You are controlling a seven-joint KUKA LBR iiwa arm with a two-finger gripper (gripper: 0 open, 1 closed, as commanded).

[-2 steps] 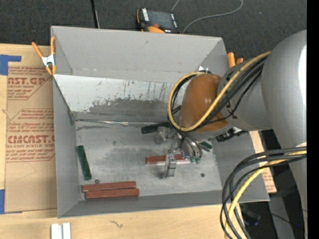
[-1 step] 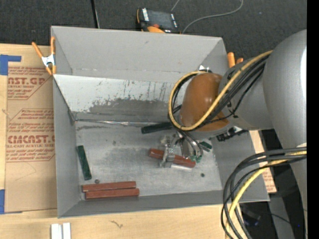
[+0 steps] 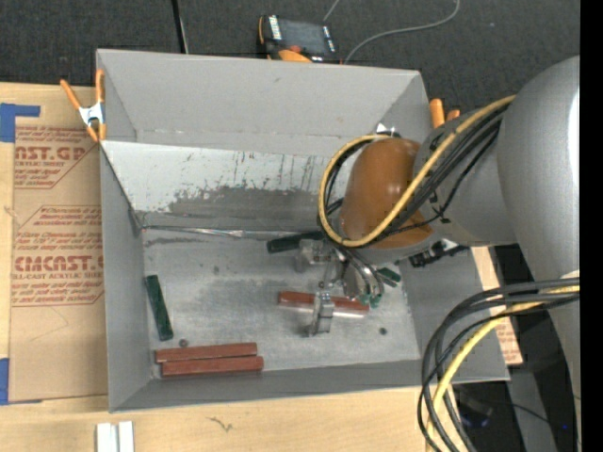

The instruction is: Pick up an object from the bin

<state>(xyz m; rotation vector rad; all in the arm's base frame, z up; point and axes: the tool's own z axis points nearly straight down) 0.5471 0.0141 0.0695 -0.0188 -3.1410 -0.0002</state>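
The arm comes into the grey metal bin (image 3: 254,92) from the 3 o'clock side. Its orange wrist cover (image 3: 377,191) hangs over the floor's 2 o'clock part, and yellow and black cables (image 3: 329,185) loop round it.

Below the cover the end effector (image 3: 321,316) points down at the floor, a little toward 4 o'clock from the middle of the bin. It stands right over a slim red-brown stick (image 3: 294,298), which lies flat and runs from 9 to 3 o'clock. The metal tip crosses the stick near its middle, so that its ends show on either side. Whether the end effector is apart, together, or clamped on the stick, I cannot tell, since its parts overlap the stick. I also cannot tell whether it touches the stick or only hangs above it.

Just toward 11 o'clock from the end effector lies a short dark green piece (image 3: 281,245), close to the foot of the far wall. Toward 2 o'clock from the end effector, partly under the wrist, a small green bit (image 3: 388,275) sticks out.

The other things lie well apart from the end effector. A dark green marker (image 3: 157,307) rests near the 9 o'clock wall, its length running roughly from 12 to 6 o'clock. At 7 o'clock two long red-brown bars (image 3: 209,358) lie side by side and touching, along the near wall.
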